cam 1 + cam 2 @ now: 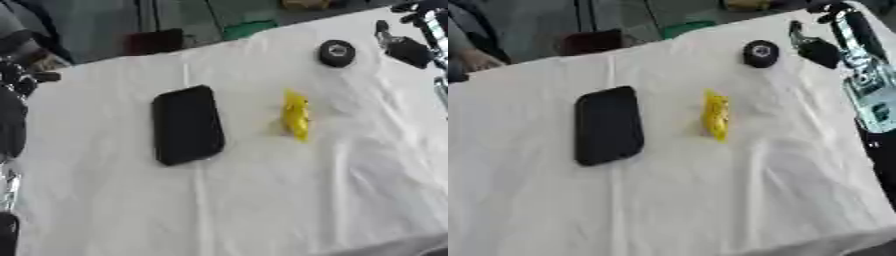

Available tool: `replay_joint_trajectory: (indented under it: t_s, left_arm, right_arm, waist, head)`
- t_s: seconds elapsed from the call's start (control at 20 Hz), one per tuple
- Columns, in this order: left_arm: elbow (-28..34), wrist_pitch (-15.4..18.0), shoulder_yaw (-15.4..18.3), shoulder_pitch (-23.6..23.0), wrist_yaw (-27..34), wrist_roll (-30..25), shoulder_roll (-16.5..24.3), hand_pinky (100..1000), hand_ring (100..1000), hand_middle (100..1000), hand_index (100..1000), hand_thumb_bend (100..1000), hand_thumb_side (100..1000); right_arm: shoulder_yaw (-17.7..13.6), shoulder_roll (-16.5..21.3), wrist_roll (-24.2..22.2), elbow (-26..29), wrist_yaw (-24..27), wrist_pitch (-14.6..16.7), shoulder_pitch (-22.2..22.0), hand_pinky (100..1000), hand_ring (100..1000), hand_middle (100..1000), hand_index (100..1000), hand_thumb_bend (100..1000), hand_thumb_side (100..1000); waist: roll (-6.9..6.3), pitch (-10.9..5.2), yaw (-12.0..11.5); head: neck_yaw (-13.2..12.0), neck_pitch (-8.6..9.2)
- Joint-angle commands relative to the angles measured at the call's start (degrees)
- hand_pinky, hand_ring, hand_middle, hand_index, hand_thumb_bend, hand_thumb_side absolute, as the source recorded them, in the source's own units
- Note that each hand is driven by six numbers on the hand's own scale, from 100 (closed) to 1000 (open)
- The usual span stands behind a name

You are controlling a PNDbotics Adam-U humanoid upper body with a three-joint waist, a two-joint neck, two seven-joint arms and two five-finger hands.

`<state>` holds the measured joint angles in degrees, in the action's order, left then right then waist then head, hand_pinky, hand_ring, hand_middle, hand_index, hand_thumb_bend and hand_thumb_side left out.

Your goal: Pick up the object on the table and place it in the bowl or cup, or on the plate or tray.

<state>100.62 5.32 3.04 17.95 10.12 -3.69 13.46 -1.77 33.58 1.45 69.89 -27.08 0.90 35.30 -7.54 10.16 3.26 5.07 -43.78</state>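
Observation:
A yellow, elongated object (296, 116) lies on the white cloth near the middle of the table. To its left lies a flat black rectangular tray (186, 124) with nothing on it. My right hand (817, 50) hangs over the far right corner, apart from the yellow object, its fingers relaxed and holding nothing. My left arm runs down the left edge. My left hand (7, 234) shows at the upper left edge.
A round black object (337, 53) sits at the far right, just left of my right hand. The white cloth (262, 200) is wrinkled and covers the whole table. Dark items and a green shape stand beyond the far edge.

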Motion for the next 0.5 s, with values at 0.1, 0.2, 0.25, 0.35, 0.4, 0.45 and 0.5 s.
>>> replay_joint_trajectory:
  t_s: [0.1, 0.2, 0.25, 0.35, 0.4, 0.45, 0.5]
  left_arm:
    - [0.8, 0.2, 0.4, 0.5, 0.1, 0.1, 0.7, 684, 832, 885, 864, 370, 998]
    - [0.8, 0.2, 0.4, 0.5, 0.1, 0.1, 0.7, 684, 832, 885, 865, 371, 998]
    - [0.8, 0.2, 0.4, 0.5, 0.1, 0.1, 0.6, 684, 832, 885, 865, 371, 998]
    - [0.8, 0.2, 0.4, 0.5, 0.0, 0.0, 0.7, 684, 833, 886, 864, 370, 999]
    - [0.8, 0.1, 0.4, 0.5, 0.0, 0.0, 0.7, 685, 833, 886, 865, 370, 999]
    - [0.8, 0.1, 0.4, 0.5, 0.0, 0.0, 0.7, 685, 833, 886, 865, 370, 999]
    - [0.7, 0.1, 0.4, 0.5, 0.0, 0.0, 0.7, 685, 833, 886, 865, 371, 998]
  right_arm:
    - [-0.7, 2.1, 0.2, 1.0, 0.2, 0.1, 0.9, 877, 822, 830, 833, 233, 550]
    - [-0.6, 2.0, 0.2, 1.0, 0.2, 0.0, 0.9, 877, 822, 830, 834, 233, 549]
    - [-0.6, 2.0, 0.1, 1.0, 0.1, 0.0, 0.9, 877, 822, 830, 834, 233, 549]
    - [-0.5, 2.0, 0.1, 0.9, 0.1, 0.1, 1.0, 878, 822, 830, 834, 234, 549]
    - [-0.5, 2.0, 0.1, 0.9, 0.0, 0.0, 1.0, 879, 823, 830, 833, 234, 550]
    - [-0.5, 2.0, 0.1, 0.9, 0.0, 0.0, 1.0, 879, 823, 830, 833, 234, 550]
    - [-0.5, 1.9, 0.0, 0.8, 0.0, 0.0, 1.0, 879, 823, 831, 833, 234, 549]
  waist:
    - [0.48, -0.79, -0.1]
    - [0.57, -0.87, -0.2]
    - [0.59, -0.9, -0.3]
    - [0.64, -0.92, -0.4]
    - [0.7, -0.94, -0.4]
    - [0.75, -0.97, -0.4]
    - [0.8, -1.02, -0.5]
  head:
    - [-0.2, 0.41]
    - [-0.2, 0.42]
    - [-0.2, 0.44]
    - [-0.2, 0.47]
    - [-0.1, 0.46]
    - [-0.1, 0.44]
    - [-0.1, 0.45]
